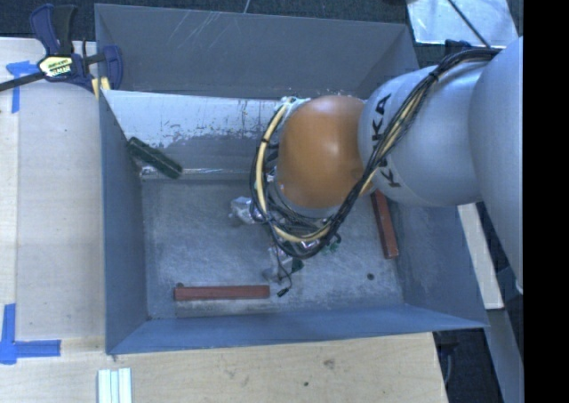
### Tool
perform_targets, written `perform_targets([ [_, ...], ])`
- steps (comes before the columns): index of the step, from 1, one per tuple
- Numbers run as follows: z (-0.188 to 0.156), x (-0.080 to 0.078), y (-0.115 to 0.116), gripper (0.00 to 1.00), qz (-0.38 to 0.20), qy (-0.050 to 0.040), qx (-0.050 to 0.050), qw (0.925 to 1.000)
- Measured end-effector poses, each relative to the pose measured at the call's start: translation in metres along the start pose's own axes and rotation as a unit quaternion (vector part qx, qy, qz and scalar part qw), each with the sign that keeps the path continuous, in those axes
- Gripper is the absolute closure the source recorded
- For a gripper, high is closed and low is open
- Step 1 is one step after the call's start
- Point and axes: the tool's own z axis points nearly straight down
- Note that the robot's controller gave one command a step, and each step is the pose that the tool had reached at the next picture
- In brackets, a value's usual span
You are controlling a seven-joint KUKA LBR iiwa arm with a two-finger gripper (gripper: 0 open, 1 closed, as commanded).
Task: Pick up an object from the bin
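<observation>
- Camera view, first finding: the tool [282,275] sits low over the floor of the bin [124,241], beneath the arm's orange cover [320,152] and its cables [263,170]. You cannot tell whether it is open or closed.
- Nearest thing: a long reddish-brown bar [220,293] lies flat along the front wall, its right end just beside the tool. Nothing is seen gripped.
- Also present: a second reddish bar [384,225] lies to the right, partly under the arm. A dark block [153,157] sits at the back left, well apart.
- Risk: the tool stands at the bar's end, not its middle. A grip there would likely let the bar swing or slip out on lifting.
- Risk: the bar lies close to the front wall, so the tool may strike the wall or shove the bar against it.
- Risk: the cables hang low and could snag; you should watch them.
</observation>
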Motion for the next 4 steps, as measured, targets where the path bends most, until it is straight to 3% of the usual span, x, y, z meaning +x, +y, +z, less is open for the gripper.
perform_targets([
  [1,-0.008,0.007,0.03,0.0,0.043,0.0017,0.0,0.9991],
  [2,-0.003,0.023,0.025,0.0,-0.068,0.0011,0.0,0.9977],
  [3,0.0,0.012,0.053,0.0,-0.015,0.0004,0.0,0.9999],
  [4,0.014,0.018,0.097,1.0,-0.06,-0.0009,0.0,0.9982],
])
